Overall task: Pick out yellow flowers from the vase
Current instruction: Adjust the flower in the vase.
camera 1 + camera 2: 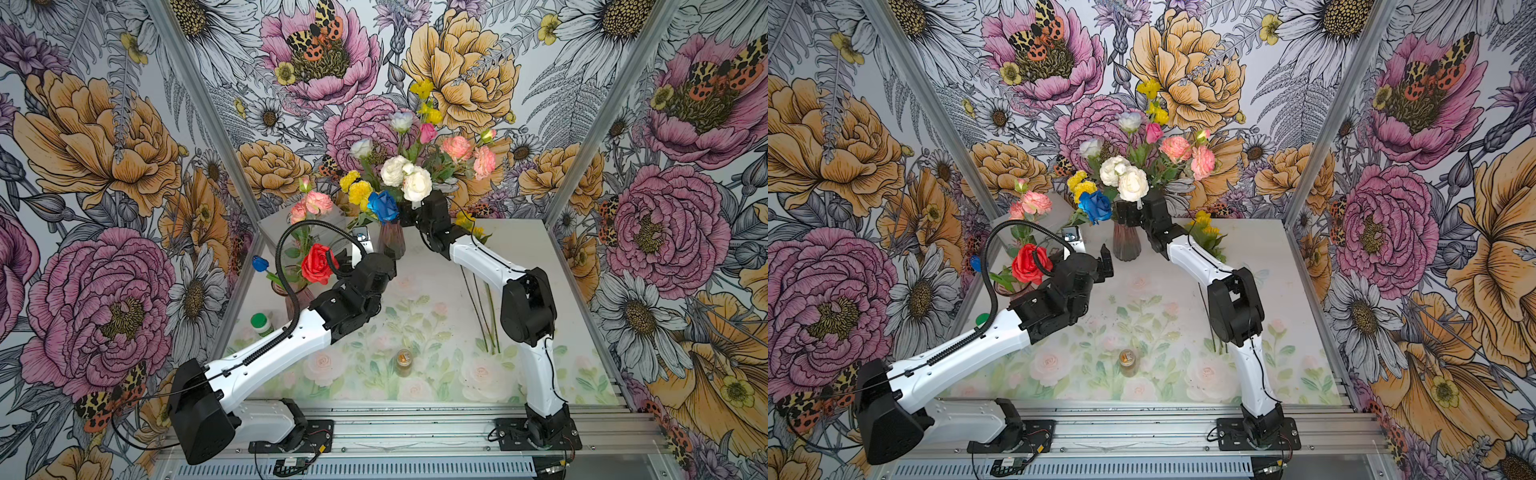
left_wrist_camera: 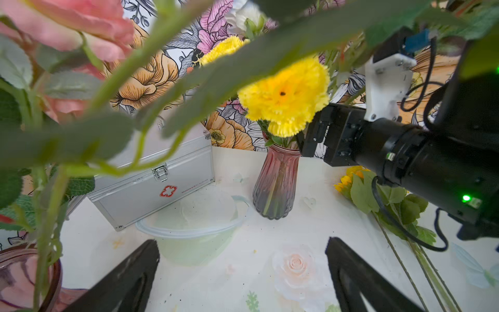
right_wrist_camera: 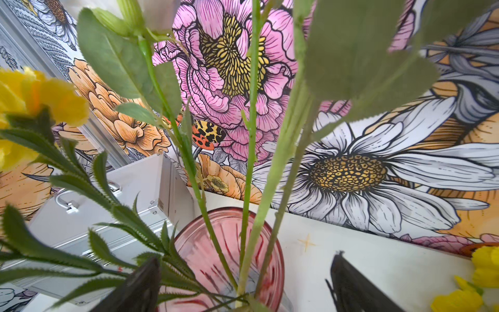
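1. Two ruffled yellow heads (image 1: 356, 190) stand in the vase (image 1: 392, 243) near the centre of both top views. They lean out to the upper left of its mouth, just beside the blue rose (image 1: 383, 205). A tall yellow spray (image 1: 424, 99) rises from the same bunch toward the top of the frame.
2. More yellow blooms (image 1: 468, 222) lie flat on the table (image 1: 561, 291), right of the vase and partly behind the right arm. Their thin stems run down the frame.
3. The right gripper (image 3: 245, 258) has its jaws wide apart and holds nothing. In the right wrist view its fingers straddle the vase mouth at the bottom of the frame, with several green stems (image 3: 252, 151) upright between them. In the top views it sits just right of the vase mouth, under the white roses (image 1: 409, 178).
4. The left gripper (image 2: 243, 240) is also spread wide and empty. In the top views it sits just left of the vase body, below the ruffled heads and apart from both.
5. What matters next is where the ruffled stem lies. In the right wrist view it slants from the vase mouth up to the yellow head at the left edge, carrying saw-edged leaves (image 3: 127, 216). It passes close to the finger at lower left, not through the middle of the gap.
6. The stems in the middle of the gap probably belong to other flowers, though their heads cannot be traced. The right gripper looks nearer to the stem, but it likely needs to shift toward lower left before closing.
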Motion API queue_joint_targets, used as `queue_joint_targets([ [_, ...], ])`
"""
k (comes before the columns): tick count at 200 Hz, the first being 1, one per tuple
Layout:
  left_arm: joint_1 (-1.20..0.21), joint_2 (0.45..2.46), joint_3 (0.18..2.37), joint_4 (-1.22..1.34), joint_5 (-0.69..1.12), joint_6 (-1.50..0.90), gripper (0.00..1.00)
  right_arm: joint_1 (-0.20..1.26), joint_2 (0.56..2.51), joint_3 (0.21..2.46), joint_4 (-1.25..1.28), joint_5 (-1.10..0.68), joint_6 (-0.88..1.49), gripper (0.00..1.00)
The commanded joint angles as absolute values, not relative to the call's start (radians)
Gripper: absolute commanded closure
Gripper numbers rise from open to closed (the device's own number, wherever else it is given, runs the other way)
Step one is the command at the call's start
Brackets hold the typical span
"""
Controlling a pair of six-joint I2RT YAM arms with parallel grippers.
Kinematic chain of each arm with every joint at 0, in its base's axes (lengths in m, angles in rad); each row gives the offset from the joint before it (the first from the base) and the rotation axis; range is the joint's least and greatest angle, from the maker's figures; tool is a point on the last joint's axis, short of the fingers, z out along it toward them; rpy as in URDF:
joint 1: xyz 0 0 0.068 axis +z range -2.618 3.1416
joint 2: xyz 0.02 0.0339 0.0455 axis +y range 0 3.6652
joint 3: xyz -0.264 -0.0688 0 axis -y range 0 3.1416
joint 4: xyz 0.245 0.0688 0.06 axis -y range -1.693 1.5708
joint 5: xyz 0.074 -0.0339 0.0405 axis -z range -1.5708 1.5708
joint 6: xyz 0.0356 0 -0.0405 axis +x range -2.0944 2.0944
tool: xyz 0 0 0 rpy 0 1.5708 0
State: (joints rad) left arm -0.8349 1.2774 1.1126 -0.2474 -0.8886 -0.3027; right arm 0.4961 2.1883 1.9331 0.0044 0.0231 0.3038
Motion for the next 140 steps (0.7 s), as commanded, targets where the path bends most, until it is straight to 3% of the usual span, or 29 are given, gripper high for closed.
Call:
queue_joint_targets([
  [1, -0.825, 1.251, 1.100, -0.250, -0.875, -0.286, 0.01, 0.488, 2.143, 1.931, -0.023, 0.057, 0.269, 0.03],
  [140, -0.772, 1.188, 1.078, -0.250, -0.832, -0.281, 0.01, 0.492, 1.846, 1.509, 0.003, -0.080, 0.205, 0.03],
])
